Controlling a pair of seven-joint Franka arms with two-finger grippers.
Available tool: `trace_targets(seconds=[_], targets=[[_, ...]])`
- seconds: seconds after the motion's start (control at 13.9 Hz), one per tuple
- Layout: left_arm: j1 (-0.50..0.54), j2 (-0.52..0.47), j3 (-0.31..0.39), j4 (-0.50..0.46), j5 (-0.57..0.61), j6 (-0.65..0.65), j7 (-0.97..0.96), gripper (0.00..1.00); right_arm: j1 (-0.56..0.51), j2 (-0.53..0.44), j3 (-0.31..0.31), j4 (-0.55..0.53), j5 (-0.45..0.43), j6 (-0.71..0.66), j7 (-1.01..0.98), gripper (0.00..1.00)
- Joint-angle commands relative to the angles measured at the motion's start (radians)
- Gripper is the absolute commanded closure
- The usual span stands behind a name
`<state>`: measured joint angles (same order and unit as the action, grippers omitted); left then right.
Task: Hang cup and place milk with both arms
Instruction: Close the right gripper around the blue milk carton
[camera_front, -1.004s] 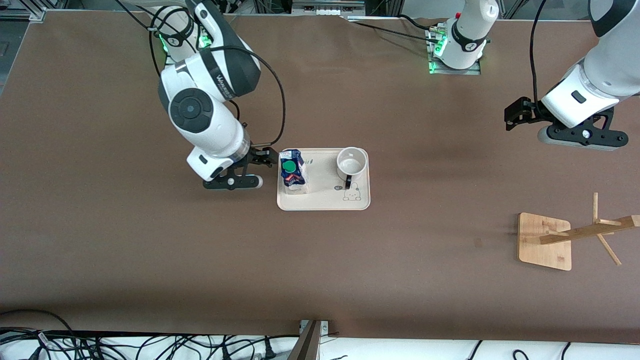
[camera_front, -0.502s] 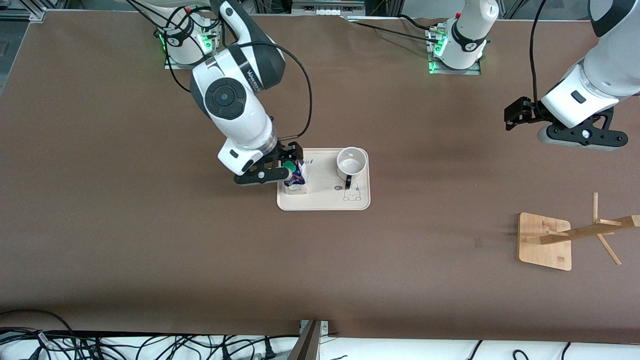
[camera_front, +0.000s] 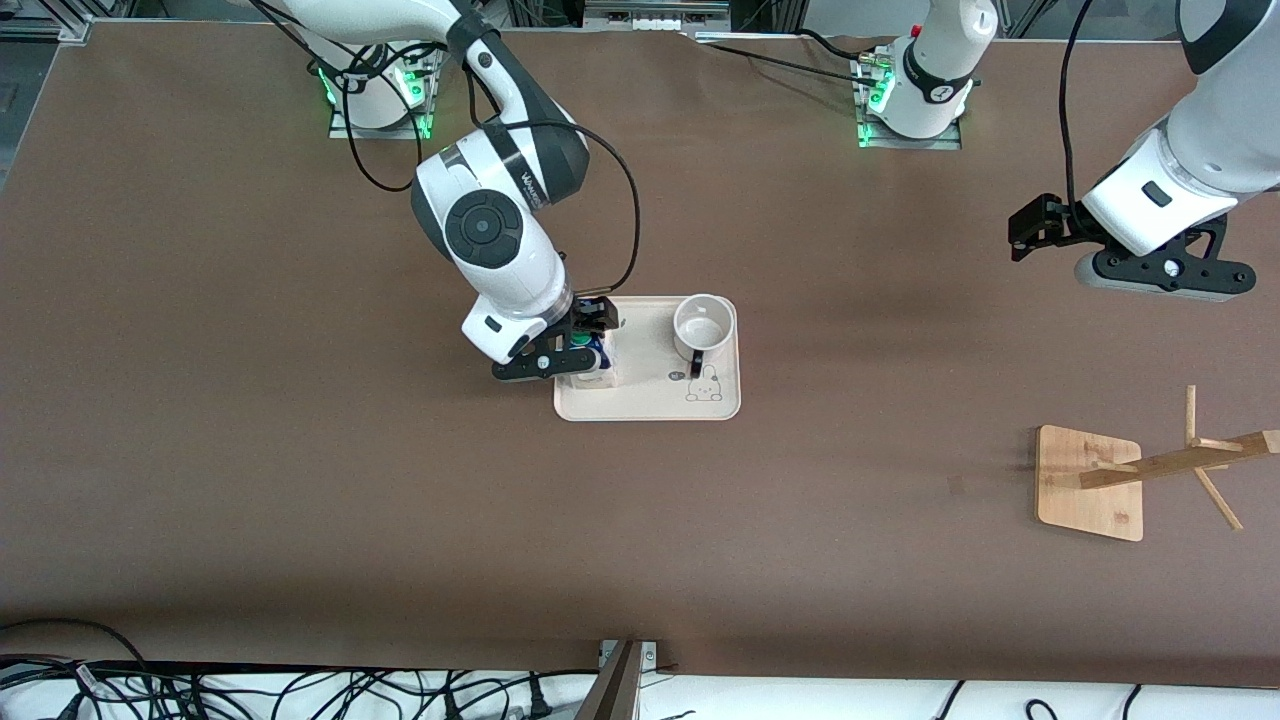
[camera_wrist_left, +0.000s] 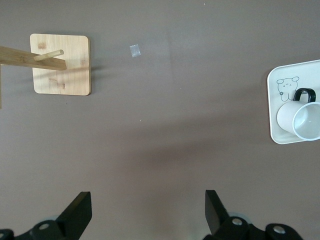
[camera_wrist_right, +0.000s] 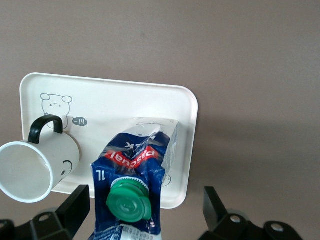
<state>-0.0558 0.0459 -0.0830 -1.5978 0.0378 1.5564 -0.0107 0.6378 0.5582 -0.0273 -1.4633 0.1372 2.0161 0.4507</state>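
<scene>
The milk (camera_front: 600, 368) stands on a cream tray (camera_front: 650, 398), at the end toward the right arm. My right gripper (camera_front: 578, 352) is open and hangs over the milk. In the right wrist view the carton (camera_wrist_right: 137, 155) with its green cap (camera_wrist_right: 129, 202) sits between the spread fingers (camera_wrist_right: 75, 207), untouched. The cup (camera_front: 703, 325) stands upright on the same tray, its black handle toward the front camera; it also shows in the right wrist view (camera_wrist_right: 42, 165). My left gripper (camera_front: 1165, 272) is open and empty, waiting in the air over bare table near the left arm's end.
A wooden cup rack (camera_front: 1090, 482) with a slanted post and pegs stands toward the left arm's end, nearer the front camera. The left wrist view shows its base (camera_wrist_left: 61, 65), the tray (camera_wrist_left: 310, 75) and the cup (camera_wrist_left: 300, 117). Cables lie along the front edge.
My right arm has swung from beside the tray toward the left arm's end, so its open gripper now hangs over the milk. The left arm has not moved.
</scene>
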Motion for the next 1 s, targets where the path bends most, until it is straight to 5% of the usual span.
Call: trace_targets(seconds=[0.0,0.93], targets=[[-0.001,0.015,-0.006,0.036,0.011,-0.027,-0.003,0.00,0.011,0.002,-0.011,0.009,0.024,-0.003,-0.017,0.00],[-0.001,0.015,-0.009,0.036,0.011,-0.039,-0.003,0.00,0.062,0.043,-0.010,-0.006,0.025,0.098,-0.017,0.00]])
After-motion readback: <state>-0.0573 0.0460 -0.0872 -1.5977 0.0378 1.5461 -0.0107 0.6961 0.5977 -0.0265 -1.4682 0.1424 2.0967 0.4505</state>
